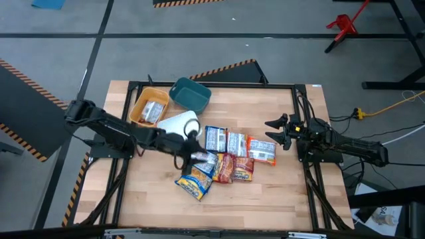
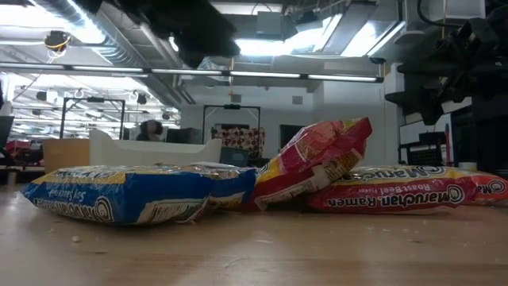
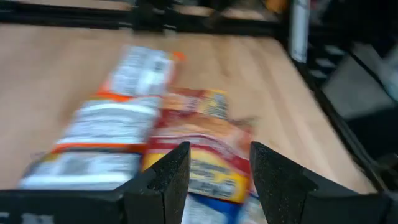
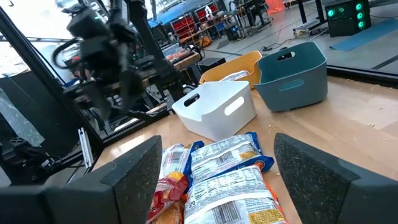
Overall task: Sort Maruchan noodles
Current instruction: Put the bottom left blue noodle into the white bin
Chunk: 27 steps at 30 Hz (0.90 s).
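Observation:
Several Maruchan packets [image 1: 226, 156] lie flat in a loose cluster at mid-table: blue-white ones [image 1: 214, 138], an orange-silver one [image 1: 261, 151], red-orange ones [image 1: 243, 169] and a blue-yellow one [image 1: 194, 186] nearest the near edge. In the low view a red packet [image 2: 317, 155] leans tilted on its neighbours. One more packet [image 1: 154, 111] lies in the yellow bin [image 1: 137, 109]. My left gripper [image 1: 192, 156] hovers open over the cluster's left side, with a red packet [image 3: 205, 140] showing between its fingers [image 3: 217, 155]. My right gripper [image 1: 272, 131] waits open at the table's right, facing the cluster [image 4: 217, 143].
The yellow bin, a teal bin [image 1: 190, 93] and a white bin [image 1: 178, 123] stand close together at the far left of the table, the white one close to the packets. A black frame [image 1: 302, 113] borders the table. Bare wood lies toward the near edge [image 1: 265, 206].

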Motion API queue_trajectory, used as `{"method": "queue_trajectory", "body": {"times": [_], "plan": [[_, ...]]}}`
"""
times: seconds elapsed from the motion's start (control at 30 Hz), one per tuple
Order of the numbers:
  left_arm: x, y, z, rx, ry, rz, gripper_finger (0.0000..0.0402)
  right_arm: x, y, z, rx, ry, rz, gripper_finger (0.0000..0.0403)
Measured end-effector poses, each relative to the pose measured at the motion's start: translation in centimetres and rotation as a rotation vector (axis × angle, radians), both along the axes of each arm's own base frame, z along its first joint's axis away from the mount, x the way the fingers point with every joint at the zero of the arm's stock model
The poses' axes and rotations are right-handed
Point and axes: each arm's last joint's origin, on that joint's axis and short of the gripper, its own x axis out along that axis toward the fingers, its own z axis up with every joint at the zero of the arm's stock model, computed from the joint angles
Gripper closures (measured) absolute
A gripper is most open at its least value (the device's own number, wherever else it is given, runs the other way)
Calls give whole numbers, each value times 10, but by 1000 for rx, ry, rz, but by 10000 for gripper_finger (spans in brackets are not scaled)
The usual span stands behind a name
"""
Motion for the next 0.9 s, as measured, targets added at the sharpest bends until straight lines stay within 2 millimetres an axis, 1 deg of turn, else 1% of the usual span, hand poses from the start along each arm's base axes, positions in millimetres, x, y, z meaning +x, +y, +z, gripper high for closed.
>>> {"method": "queue_trajectory", "body": {"times": [0.1, 0.2, 0.33, 0.53, 0.6, 0.7, 0.77, 0.9], "plan": [[2, -19, 6, 26, 75, -69, 240, 0, 0, 0, 0, 0, 0, 107], [0, -31, 14, 41, 191, -84, 240, 0, 0, 0, 0, 0, 0, 107], [-12, -44, 17, 19, 367, -20, 240, 0, 0, 0, 0, 1, 0, 107], [-36, -62, 6, -84, 567, 99, 240, 0, 0, 0, 0, 1, 0, 107], [-44, -67, 4, -80, 597, 148, 240, 0, 0, 0, 0, 0, 0, 107], [-51, -73, 3, -66, 591, 217, 240, 0, 0, 0, -3, 1, 0, 107], [-54, -77, 1, -65, 594, 224, 240, 0, 0, 0, -15, 2, 0, 107], [-61, -81, -10, -92, 626, 218, 240, 0, 0, 0, -24, 3, -1, 107]]}}
